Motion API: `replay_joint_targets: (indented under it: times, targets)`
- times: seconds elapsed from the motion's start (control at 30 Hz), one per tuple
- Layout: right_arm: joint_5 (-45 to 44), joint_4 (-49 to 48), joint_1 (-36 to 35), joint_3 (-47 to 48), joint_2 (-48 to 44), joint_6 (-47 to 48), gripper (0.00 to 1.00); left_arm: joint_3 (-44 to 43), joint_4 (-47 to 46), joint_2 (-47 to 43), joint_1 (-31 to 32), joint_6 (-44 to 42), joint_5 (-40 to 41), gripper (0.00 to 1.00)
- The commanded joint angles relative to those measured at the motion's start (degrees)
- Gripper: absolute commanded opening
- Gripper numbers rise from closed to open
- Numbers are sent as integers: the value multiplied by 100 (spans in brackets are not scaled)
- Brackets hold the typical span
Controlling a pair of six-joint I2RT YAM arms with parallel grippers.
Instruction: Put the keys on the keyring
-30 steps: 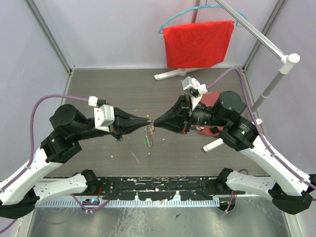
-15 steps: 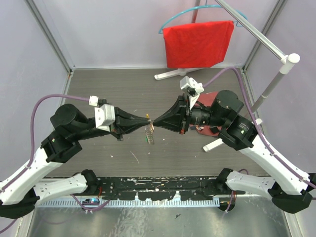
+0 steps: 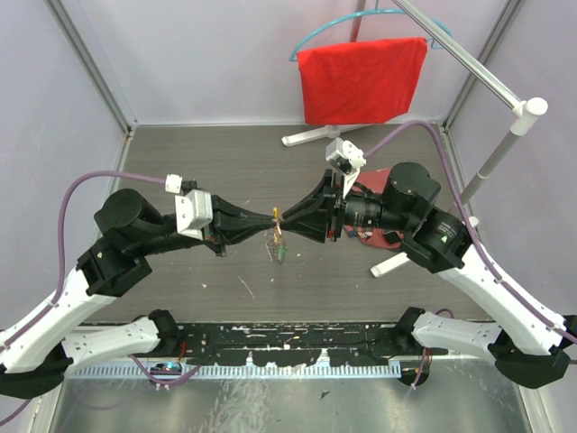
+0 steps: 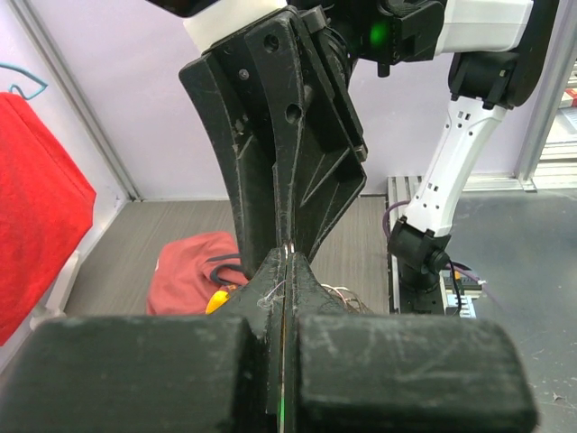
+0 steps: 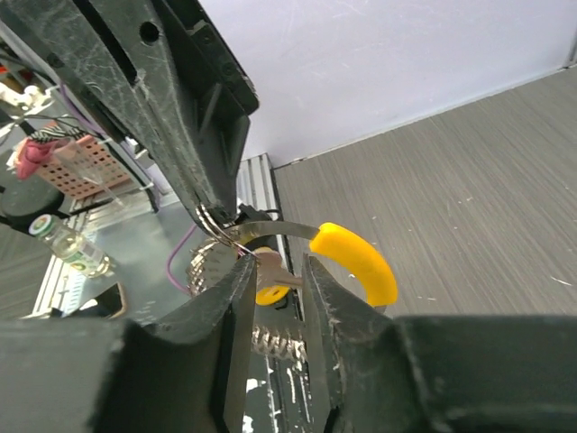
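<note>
Two sets of fingers [image 3: 311, 216] meet tip to tip above the worktop [image 3: 225, 153]: nearest in the right wrist view, the right fingers [image 5: 216, 334] are opening around a small flat key [image 5: 270, 267], light, likely slippery, best pinched by its head. Just beyond, the keyring [image 5: 353, 257], thin springy wire with a yellow curve, runs into the closed left fingers [image 5: 194, 126], which grip it right beside the key.

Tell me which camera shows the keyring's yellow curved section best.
Right wrist: the yellow section arcs large and unobstructed. Left wrist shows only what looks like a sliver of it, mostly hidden. Top external shows the keyring as a tiny dangling cluster, the yellow small but visible.
</note>
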State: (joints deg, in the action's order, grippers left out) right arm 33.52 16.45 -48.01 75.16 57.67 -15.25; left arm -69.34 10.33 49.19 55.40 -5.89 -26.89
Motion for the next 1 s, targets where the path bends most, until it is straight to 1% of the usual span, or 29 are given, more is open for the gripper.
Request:
replay_joint_targets:
  times: [0.0,0.13,0.27,0.47,0.77,0.9,0.97]
  targets:
    - [-425,101,11,341,-95,325,34,-40,-347,-53,15,37,-106,0]
    - [-397,-51,11,334,-224,544,39,-30,-347,-46,23,48,-113,0]
    - [88,-623,11,129,-454,756,43,-30,-347,-30,20,71,-122,0]
    - [373,-1177,11,-175,-601,1232,46,-27,-427,7,19,192,-186,0]
    - [774,-1291,9,-196,-310,1230,44,50,-778,65,20,492,-377,0]
    - [873,-1334,11,-255,-357,1173,41,120,-941,89,15,604,-436,0]
    - [893,-1349,10,-269,-383,1155,38,118,-958,96,20,613,-452,0]
